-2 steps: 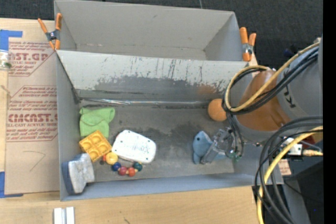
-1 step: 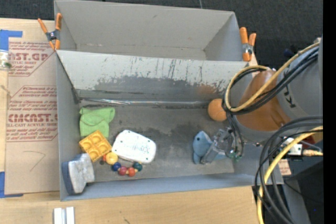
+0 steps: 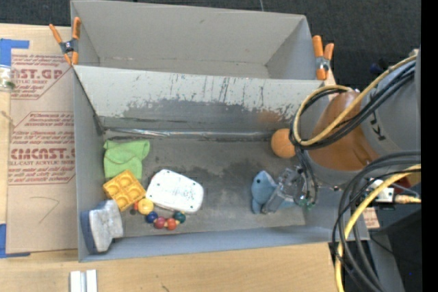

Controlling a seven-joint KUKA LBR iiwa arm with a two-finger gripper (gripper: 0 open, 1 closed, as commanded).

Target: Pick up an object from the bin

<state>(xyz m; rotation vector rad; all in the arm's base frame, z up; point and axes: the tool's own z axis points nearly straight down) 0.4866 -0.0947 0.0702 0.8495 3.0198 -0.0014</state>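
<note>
My gripper (image 3: pixel 289 192) is low in the bin's front right corner, just above the floor. Touching its left side lies a small blue-grey soft thing (image 3: pixel 261 188), lumpy in shape; I cannot make out whether it is gripped or merely beside the gripper. An orange ball (image 3: pixel 281 144) rests a little behind the gripper, close to the bin's right wall and partly covered by the arm's cables.
At the bin's left end lie a green cloth (image 3: pixel 126 156), a yellow waffle-patterned block (image 3: pixel 124 189), a white oval case (image 3: pixel 175 191), a short string of coloured beads (image 3: pixel 161 217) and a grey block (image 3: pixel 105 227). The arm and its cables overhang the right wall.
</note>
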